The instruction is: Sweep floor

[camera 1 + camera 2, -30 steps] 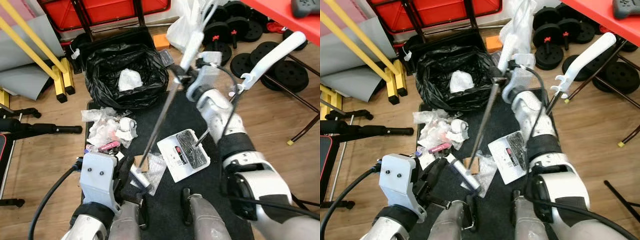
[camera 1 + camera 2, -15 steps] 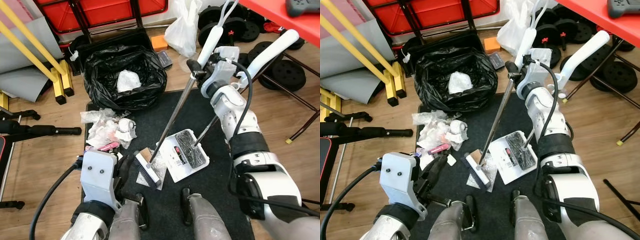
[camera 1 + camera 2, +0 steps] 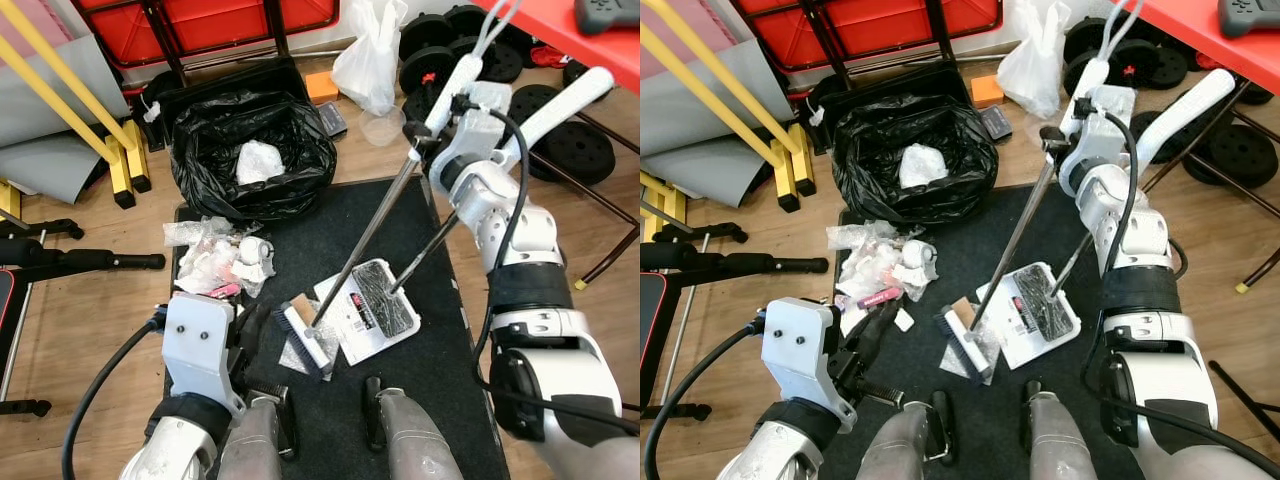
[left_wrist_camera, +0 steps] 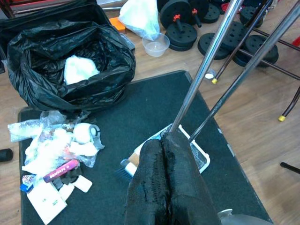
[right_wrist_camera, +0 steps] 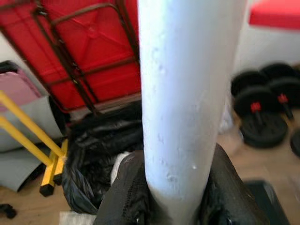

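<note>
My right gripper [image 3: 428, 130] is raised over the far right of the black mat [image 3: 420, 230] and is shut on the broom's white handle [image 5: 187, 93]. The broom's metal pole [image 3: 365, 235] slants down to the brush head [image 3: 302, 338], which rests on the mat beside the white dustpan [image 3: 368, 308]. The dustpan's own long handle [image 3: 555, 100] leans up to the right. A pile of wrappers and tissue [image 3: 215, 262] lies at the mat's left edge. My left gripper [image 4: 162, 143] is shut on nothing, low by my left leg.
An open black rubbish bag [image 3: 250, 150] stands behind the mat. Weight plates [image 3: 560, 140] and dark table legs crowd the right. A yellow frame [image 3: 70, 100] and a black bar [image 3: 80, 262] lie left. A white plastic bag [image 3: 370, 60] sits at the back.
My right arm has swung the broom handle to the right. The brush head has slid from near my left foot across the mat to the dustpan's edge. The left arm has stayed put.
</note>
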Robot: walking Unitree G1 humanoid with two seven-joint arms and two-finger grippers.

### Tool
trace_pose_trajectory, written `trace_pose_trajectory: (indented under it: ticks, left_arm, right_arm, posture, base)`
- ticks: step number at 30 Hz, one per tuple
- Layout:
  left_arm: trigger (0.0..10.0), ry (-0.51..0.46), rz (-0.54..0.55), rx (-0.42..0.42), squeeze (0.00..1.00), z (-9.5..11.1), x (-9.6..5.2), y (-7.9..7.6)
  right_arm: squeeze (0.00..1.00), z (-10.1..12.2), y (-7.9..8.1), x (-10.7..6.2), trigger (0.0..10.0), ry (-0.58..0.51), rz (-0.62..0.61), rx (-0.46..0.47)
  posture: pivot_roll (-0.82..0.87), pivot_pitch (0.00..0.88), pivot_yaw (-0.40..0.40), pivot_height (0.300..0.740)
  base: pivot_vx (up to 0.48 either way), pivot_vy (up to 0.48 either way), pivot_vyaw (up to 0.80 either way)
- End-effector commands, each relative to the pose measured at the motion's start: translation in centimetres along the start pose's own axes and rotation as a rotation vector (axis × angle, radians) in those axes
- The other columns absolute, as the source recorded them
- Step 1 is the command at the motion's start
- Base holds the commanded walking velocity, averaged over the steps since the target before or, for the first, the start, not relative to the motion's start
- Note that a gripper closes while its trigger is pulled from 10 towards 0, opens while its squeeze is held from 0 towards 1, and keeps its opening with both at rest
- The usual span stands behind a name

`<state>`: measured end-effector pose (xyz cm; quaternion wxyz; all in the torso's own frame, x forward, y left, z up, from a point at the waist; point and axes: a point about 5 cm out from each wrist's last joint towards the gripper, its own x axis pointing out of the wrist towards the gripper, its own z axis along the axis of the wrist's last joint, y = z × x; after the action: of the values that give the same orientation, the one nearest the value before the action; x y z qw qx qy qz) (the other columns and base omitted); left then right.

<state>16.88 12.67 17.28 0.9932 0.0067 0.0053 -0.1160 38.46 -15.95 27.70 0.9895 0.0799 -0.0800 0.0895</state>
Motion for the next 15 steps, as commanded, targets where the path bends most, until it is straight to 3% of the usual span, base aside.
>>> trace_pose_trajectory:
  ticks: [1, 4, 15]
  left_arm:
    - [9.5, 0.034, 0.051, -0.011, 0.0, -0.6, -0.2, 0.4]
    - [9.8, 0.033, 0.052, -0.011, 0.0, -0.7, -0.1, 0.4]
    - [10.0, 0.029, 0.055, -0.013, 0.0, -0.7, -0.1, 0.3]
  right_arm:
    - [0.0, 0.8, 1.2, -0.2, 10.0, -0.063, 0.072, 0.005]
    - [0.0, 1.3, 2.5, -0.4, 10.0, -0.084, 0.137, -0.029]
    - [0.0, 1.4, 3.0, -0.5, 10.0, -0.068, 0.142, -0.079]
  posture:
    - [0.0, 0.354, 0.019, 0.74]
    - [0.0, 0.351, 0.016, 0.74]
    - [-0.01, 0.348, 0.011, 0.74]
  base:
    - [0.0, 0.0, 0.0]
    - [0.0, 0.0, 0.0]
    - [0.0, 0.0, 0.0]
